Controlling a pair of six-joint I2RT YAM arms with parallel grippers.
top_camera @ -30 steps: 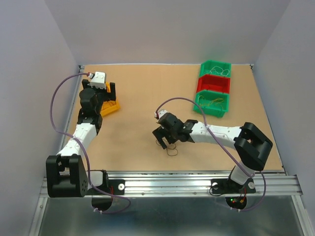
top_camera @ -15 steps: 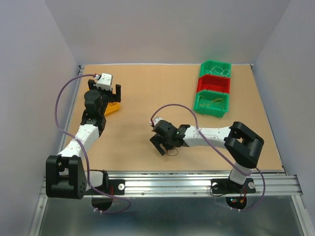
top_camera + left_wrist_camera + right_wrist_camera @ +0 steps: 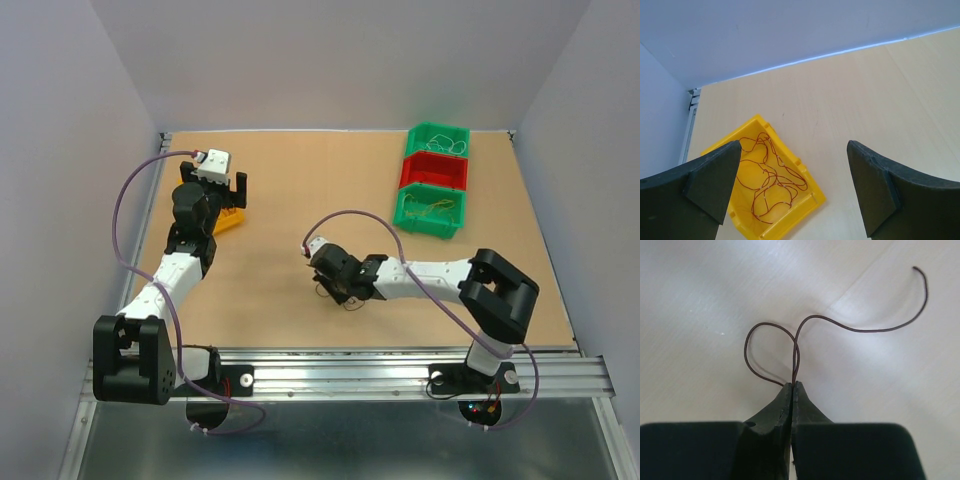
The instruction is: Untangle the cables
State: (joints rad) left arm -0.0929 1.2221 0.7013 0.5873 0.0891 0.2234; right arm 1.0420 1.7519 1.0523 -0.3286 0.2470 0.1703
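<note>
the right hand [image 3: 792, 385] is clamped on a dark brown wire [image 3: 796, 360], which is pinched between the fingertips low over the desk [image 3: 700, 300], towards its near middle. the wire's loop and free end are laid flat beyond the tips. the left hand [image 3: 792, 150] is held wide open above a yellow bin [image 3: 800, 217] at the far left, where reddish wires [image 3: 767, 175] are tangled. more wires seem to be lying in the nearest green bin [image 3: 428, 228].

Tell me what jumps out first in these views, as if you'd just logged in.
The right pincer, low over the table near its front middle, is shut on a dark brown wire that loops out ahead of it. At the left rear, the left pincer hangs wide open, aimed at a yellow bin holding a tangle of reddish wire.
</note>
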